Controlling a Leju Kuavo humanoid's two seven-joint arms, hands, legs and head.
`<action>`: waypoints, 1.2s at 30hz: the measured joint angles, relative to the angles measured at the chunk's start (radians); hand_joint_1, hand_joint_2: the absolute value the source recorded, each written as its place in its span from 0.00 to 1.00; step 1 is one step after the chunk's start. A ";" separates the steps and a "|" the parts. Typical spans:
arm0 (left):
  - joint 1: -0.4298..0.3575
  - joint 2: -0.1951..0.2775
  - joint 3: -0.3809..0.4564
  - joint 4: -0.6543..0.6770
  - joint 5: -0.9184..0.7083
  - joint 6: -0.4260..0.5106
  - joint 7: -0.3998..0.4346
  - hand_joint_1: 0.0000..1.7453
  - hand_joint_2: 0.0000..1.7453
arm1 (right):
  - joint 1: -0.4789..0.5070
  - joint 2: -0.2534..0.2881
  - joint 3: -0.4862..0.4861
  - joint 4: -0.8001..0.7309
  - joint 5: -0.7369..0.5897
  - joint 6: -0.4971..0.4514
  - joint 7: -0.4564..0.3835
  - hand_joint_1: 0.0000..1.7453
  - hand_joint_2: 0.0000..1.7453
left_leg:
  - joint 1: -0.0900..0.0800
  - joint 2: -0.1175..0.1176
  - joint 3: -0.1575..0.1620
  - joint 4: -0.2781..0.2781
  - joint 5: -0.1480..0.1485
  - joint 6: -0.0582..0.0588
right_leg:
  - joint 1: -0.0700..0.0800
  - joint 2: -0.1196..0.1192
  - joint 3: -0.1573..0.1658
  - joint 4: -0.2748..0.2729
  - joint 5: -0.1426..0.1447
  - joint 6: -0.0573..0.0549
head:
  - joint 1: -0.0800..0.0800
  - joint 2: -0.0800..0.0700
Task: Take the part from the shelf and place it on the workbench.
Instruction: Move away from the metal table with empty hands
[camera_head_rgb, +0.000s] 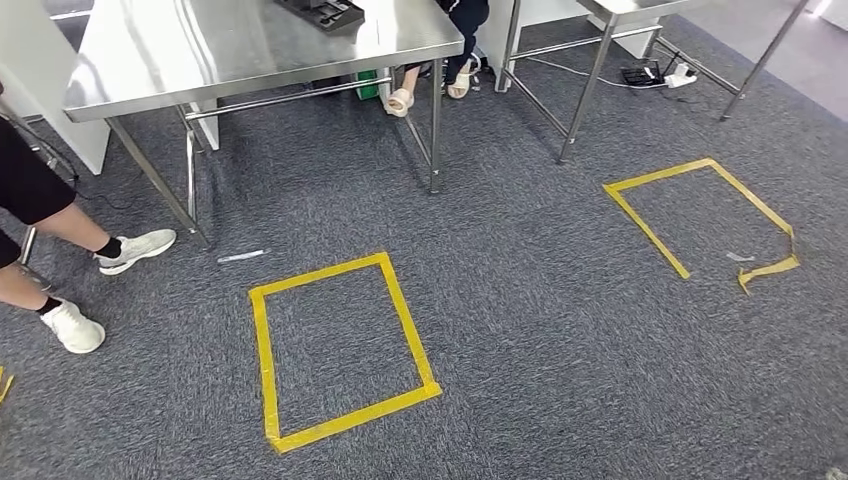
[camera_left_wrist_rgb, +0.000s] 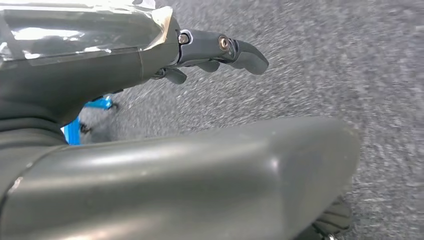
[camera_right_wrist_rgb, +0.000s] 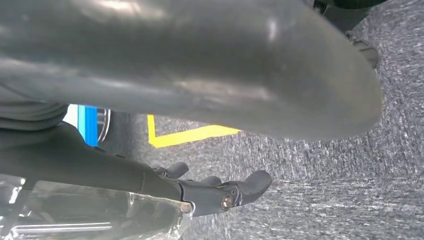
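Fingers on our left hand (camera_left_wrist_rgb: 215, 52) and our right hand (camera_right_wrist_rgb: 220, 190) hang loosely apart above the grey carpet (camera_head_rgb: 520, 300), holding nothing. Beyond the yellow tape rectangle (camera_head_rgb: 340, 350) on the carpet stands the shiny steel workbench (camera_head_rgb: 230, 45), with a black tray-like part (camera_head_rgb: 322, 12) at its far edge; whether this is the task's part, we cannot tell. Left of the rectangle are a person's white sneakers (camera_head_rgb: 135, 250).

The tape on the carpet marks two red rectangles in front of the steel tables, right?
Not quite: the tape is yellow, not red. The head view shows one yellow tape rectangle near the steel table and a second yellow rectangle off to the right.
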 joint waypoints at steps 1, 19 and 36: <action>0.000 0.000 0.000 0.000 0.000 0.000 0.000 0.00 0.00 | -0.002 0.000 0.000 0.000 0.000 0.000 0.000 0.00 0.00 | 0.002 -0.021 0.025 -0.061 0.021 0.002 | 0.003 0.013 -0.004 0.005 -0.001 0.002 | 0.000 0.000; -0.003 -0.001 -0.001 -0.001 -0.011 0.000 -0.004 0.00 0.00 | -0.007 -0.002 0.000 0.001 0.004 -0.002 0.000 0.00 0.00 | -0.007 0.141 0.082 -0.138 0.019 0.000 | -0.007 -0.151 -0.038 0.019 0.004 0.053 | 0.010 0.000; -0.002 -0.004 0.000 0.000 -0.002 0.005 0.000 0.00 0.00 | -0.005 0.000 -0.001 0.001 0.012 -0.001 0.002 0.00 0.00 | -0.006 -0.028 0.055 -0.122 0.027 0.017 | -0.001 0.048 -0.058 0.020 0.024 0.024 | -0.002 0.000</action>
